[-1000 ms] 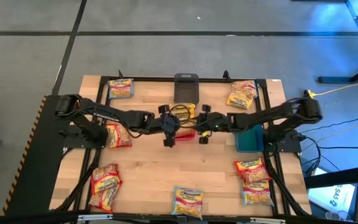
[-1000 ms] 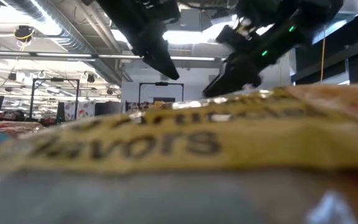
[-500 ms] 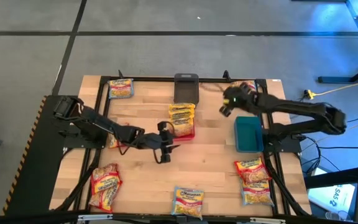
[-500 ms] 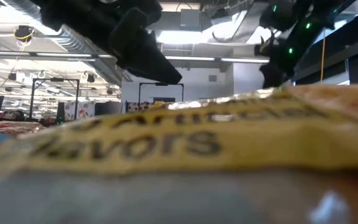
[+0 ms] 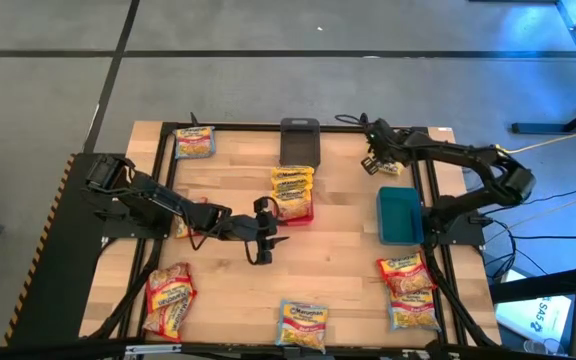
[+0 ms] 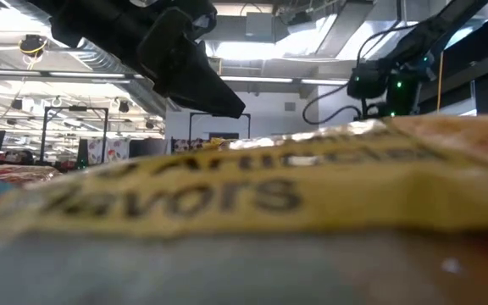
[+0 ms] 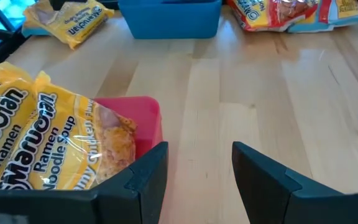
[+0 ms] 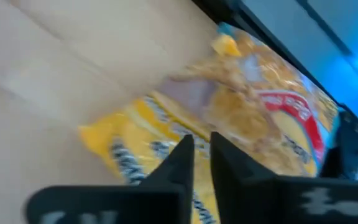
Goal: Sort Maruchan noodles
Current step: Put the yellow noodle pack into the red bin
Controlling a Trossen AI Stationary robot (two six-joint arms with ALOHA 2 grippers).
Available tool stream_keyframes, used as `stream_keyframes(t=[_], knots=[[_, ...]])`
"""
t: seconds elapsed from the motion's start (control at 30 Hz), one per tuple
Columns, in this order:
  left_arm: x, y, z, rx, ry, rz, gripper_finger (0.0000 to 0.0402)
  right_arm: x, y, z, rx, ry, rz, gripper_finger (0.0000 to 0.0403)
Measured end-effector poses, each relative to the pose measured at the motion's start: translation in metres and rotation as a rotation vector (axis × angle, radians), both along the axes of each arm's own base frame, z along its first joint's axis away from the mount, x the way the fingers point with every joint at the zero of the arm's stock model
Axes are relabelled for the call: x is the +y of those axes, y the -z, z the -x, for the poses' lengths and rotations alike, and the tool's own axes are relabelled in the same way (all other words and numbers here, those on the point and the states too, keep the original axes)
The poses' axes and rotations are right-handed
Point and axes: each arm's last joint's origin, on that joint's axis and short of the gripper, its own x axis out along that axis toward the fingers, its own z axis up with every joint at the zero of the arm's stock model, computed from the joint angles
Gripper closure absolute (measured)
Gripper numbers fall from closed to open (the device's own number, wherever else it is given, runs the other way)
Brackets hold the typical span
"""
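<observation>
Yellow Maruchan noodles packets lie about the wooden table. Some are stacked in the red bin, also seen in the left wrist view. My left gripper stands open over bare wood just near of the red bin, with nothing between its fingers. My right gripper is at the far right, its fingers all but together, right over a packet that lies flat by the table's frame. My right gripper slants down at the packet's near-left part. Whether its fingertips touch the wrapper cannot be told, as the view is blurred and looks along the fingers.
A grey bin stands at the far middle and a teal bin at the right. Loose packets lie at the far left, near left, near middle and near right. One packet lies right before the low camera.
My right gripper has swung from beside the red bin toward the table's far right corner, turning and tipping down over the packet there. My left gripper has drawn back from the red bin toward the near edge and sunk a little. The packets on the red bin now lie uncovered.
</observation>
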Motion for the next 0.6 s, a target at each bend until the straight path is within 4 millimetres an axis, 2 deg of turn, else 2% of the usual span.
stream_keyframes(t=[0.1, 0.3, 0.6], knots=[[0.0, 0.0, 0.0, 0.0, 0.0, 0.0, 0.023, -0.006, 0.009, 0.003, 0.066, 0.033, 0.001, 0.0398], [0.0, 0.0, 0.0, 0.001, 0.002, 0.0, 0.023, -0.01, 0.021, 0.0, 0.087, 0.03, -0.051, 0.0381], [0.0, 0.0, 0.0, 0.001, 0.002, -0.001, 0.0229, 0.02, 0.022, -0.028, -0.028, -0.169, -0.166, 0.039]])
